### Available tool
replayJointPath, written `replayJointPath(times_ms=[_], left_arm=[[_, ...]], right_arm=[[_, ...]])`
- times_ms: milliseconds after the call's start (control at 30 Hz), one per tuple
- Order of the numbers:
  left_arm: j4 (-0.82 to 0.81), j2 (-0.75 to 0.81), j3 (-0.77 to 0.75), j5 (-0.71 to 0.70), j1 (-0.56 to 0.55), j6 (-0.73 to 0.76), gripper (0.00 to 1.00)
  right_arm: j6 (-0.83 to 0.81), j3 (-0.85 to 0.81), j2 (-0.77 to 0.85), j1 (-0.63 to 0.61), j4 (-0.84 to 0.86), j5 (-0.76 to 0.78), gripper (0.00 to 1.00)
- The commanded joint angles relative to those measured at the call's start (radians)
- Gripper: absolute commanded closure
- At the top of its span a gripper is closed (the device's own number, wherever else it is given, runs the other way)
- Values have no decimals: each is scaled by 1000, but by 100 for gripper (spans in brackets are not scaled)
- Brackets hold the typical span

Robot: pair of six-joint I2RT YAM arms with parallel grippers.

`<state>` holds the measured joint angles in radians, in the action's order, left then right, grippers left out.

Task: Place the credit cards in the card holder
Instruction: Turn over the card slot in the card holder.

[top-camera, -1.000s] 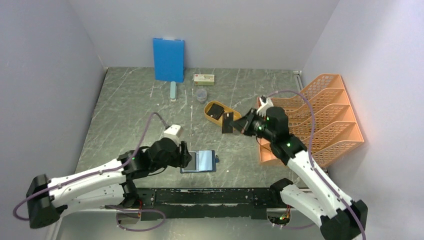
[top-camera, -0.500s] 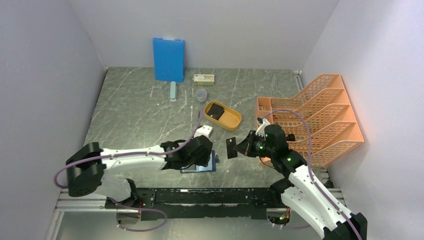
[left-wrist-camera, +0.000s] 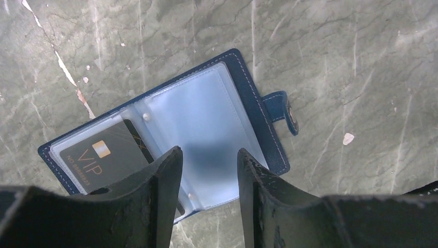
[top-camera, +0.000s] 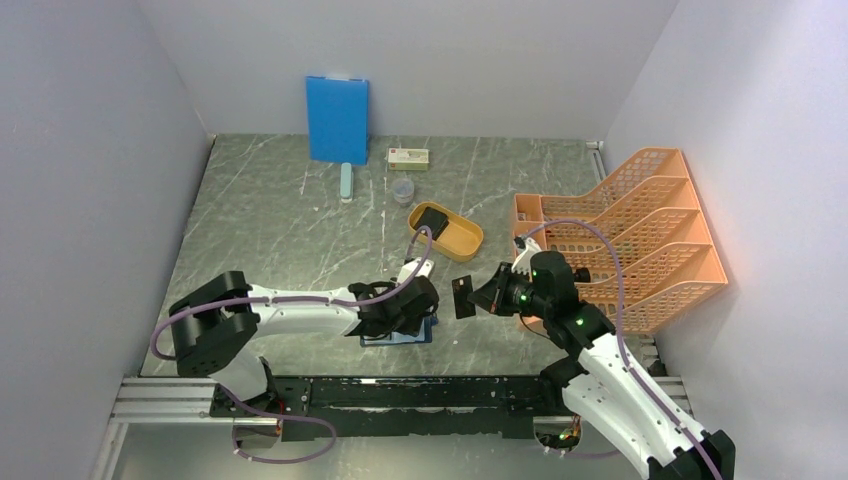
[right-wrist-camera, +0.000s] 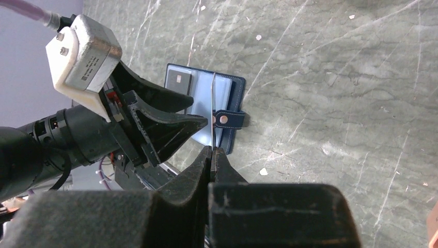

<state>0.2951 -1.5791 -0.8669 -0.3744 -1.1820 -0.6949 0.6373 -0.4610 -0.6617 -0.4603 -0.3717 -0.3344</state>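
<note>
The only word I can read is on the VIP card (left-wrist-camera: 103, 155) in the card holder (left-wrist-camera: 217, 111). The card is black and says "VIP" in big pale letters, next to a small gold square. There is a line of tiny letters under that, but it is too small for me to read. A little white box (top-camera: 408, 157) at the back of the table (top-camera: 270, 220) has a red mark on it, and I cannot read that either.

The card holder lies open and flat on the table, near the front edge, between my two arms. Its light blue inside faces up. Seen from above, its long side runs left to right. Its small clasp tab (left-wrist-camera: 281, 111) points right, toward my right arm. The VIP card sits in the left pocket.

My left claw (left-wrist-camera: 209, 155) hangs right over the card holder, pointing down at it. Its two fingers stand partly apart, and nothing is in the gap. I cannot tell if the tips touch the card holder.

My right claw (right-wrist-camera: 212, 151) is squeezed tight on a second card (top-camera: 462, 297), which is also black. It holds the card by one edge, up in the air, just to the right of the card holder. In my right wrist view I see this card only as a thin line that points at the clasp side.

Farther back, a yellow-orange tray (top-camera: 468, 240) holds one more dark card (top-camera: 431, 221).
</note>
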Motion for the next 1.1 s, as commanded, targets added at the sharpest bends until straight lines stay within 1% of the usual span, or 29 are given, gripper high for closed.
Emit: replayJointPath(times_ms=[0,200,300,633,800,867,1067], left_arm=[[-21,-23,-27,-36,-5,-14,51],[-27,-62,-29,-41,-5,-14,50],[-25,-79,-24,-46,-4,-18,52],[-11,-98,25,-71,-4,-50,66],[-8,-91,46,-76,-4,-63,77],[-8,-79,55,-78,-4,-70,80],[0,-40,68,-73,-4,-86,86]], right_arm=[[-16,9,16,-5,4,-18,100],[-14,5,28,-5,-2,-21,100],[-10,3,27,-5,-2,-26,100],[-3,-1,14,-7,7,-33,100],[-2,1,6,-7,12,-40,100],[0,1,3,-8,16,-46,100],[14,-1,-11,-24,37,-68,100]])
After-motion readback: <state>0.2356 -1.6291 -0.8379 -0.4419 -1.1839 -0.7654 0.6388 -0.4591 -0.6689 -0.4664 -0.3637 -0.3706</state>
